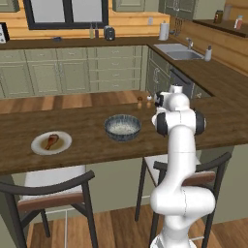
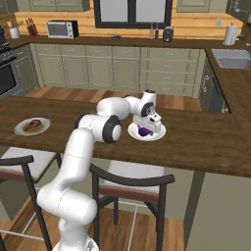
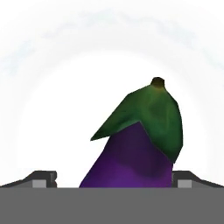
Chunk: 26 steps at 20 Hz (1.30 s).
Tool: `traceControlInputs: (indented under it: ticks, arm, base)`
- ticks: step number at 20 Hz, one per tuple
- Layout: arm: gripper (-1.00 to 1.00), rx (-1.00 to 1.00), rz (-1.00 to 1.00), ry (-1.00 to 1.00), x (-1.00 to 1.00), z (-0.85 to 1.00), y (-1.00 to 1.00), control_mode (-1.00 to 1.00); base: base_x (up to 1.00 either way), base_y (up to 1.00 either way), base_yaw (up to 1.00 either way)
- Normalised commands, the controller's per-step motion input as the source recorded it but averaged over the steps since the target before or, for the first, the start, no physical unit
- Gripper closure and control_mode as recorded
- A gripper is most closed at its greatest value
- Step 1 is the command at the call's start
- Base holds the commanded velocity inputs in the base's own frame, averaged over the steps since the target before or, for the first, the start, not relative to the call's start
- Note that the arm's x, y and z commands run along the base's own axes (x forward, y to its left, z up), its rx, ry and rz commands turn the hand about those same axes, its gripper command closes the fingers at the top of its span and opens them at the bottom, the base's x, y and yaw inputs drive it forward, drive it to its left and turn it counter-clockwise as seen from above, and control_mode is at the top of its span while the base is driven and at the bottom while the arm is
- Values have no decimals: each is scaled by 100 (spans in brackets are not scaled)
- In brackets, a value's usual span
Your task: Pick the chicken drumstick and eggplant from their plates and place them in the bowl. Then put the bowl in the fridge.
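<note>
Nothing is lying in the bowl yet: the chicken drumstick is sitting on its plate, while the spread hand is straddling the eggplant on the other plate.

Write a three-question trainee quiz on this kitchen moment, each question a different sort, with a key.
1. True or false: the drumstick already lies in the bowl.
2. Multiple choice: what lies between the fingers of the open gripper? A) the drumstick B) the eggplant C) the bowl's rim
3. Fill in: the eggplant rests on a white ___.

Key
1. False; the drumstick lies on its own plate, left of the bowl on the wooden counter.
2. B; the fingers stand on either side of the eggplant, not closed on it.
3. plate.
</note>
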Motion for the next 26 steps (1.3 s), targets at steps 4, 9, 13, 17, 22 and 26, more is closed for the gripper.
traceControlInputs:
  ticks: [4,9,13,17,22,26]
  arm:
    - [-100,0,0,0,-2,-28,1,-100]
    - [100,0,0,0,-9,-9,12,-100]
    - [100,0,0,0,-24,-5,13,-100]
    - [100,7,-2,0,-35,11,26,-100]
    - [100,11,-8,-6,-70,95,78,-100]
    - [100,8,-9,-6,-78,87,100,-100]
  base:
    - [0,0,0]
    - [0,0,0]
    - [0,0,0]
    - [0,0,0]
    - [0,0,0]
    - [0,0,0]
